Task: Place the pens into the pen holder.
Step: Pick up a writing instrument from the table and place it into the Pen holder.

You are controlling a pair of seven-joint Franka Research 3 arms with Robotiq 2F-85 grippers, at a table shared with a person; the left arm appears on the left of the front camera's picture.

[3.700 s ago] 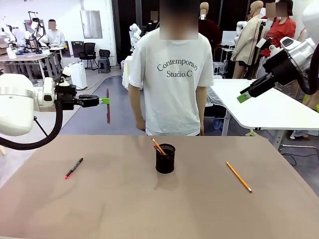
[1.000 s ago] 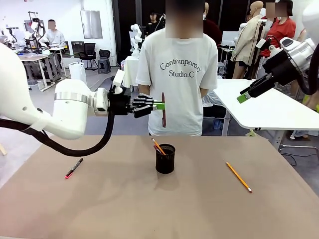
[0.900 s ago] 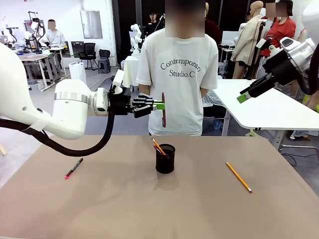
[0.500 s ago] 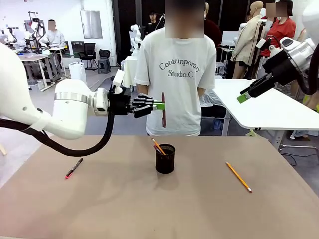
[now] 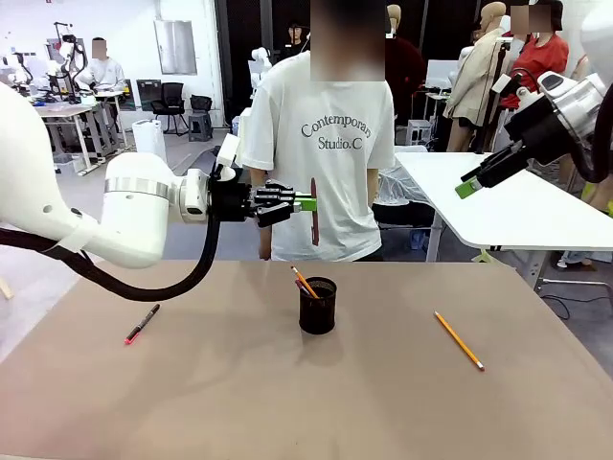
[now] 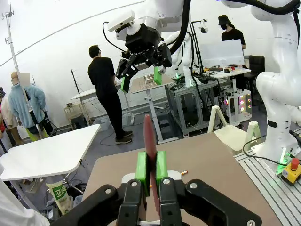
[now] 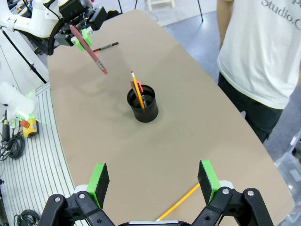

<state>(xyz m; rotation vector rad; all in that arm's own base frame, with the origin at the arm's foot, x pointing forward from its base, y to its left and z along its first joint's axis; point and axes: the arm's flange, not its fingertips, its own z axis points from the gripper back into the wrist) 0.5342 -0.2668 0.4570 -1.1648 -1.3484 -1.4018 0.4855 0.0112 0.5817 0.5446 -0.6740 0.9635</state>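
Observation:
My left gripper (image 5: 305, 202) is shut on a dark red-brown pen (image 5: 313, 211), which hangs upright high over the table, roughly above the black mesh pen holder (image 5: 317, 305). In the left wrist view the green pads clamp the pen (image 6: 148, 141) near its middle. An orange pencil (image 7: 137, 88) stands inside the pen holder (image 7: 143, 103). A black pen with pink-red ends (image 5: 142, 323) lies on the table at the left. At the right lies a yellow pencil (image 5: 458, 339). My right gripper (image 5: 469, 184) hangs open and empty, high at the right; its fingers (image 7: 99, 181) stand wide apart.
A person in a white T-shirt (image 5: 330, 144) stands at the far edge of the brown table (image 5: 239, 402), just behind the holder. A white table (image 5: 517, 206) stands behind at the right.
Since the earliest frame my left arm has carried the red-brown pen from the far left to above the holder. Over the last second it holds still; the person has shifted slightly left.

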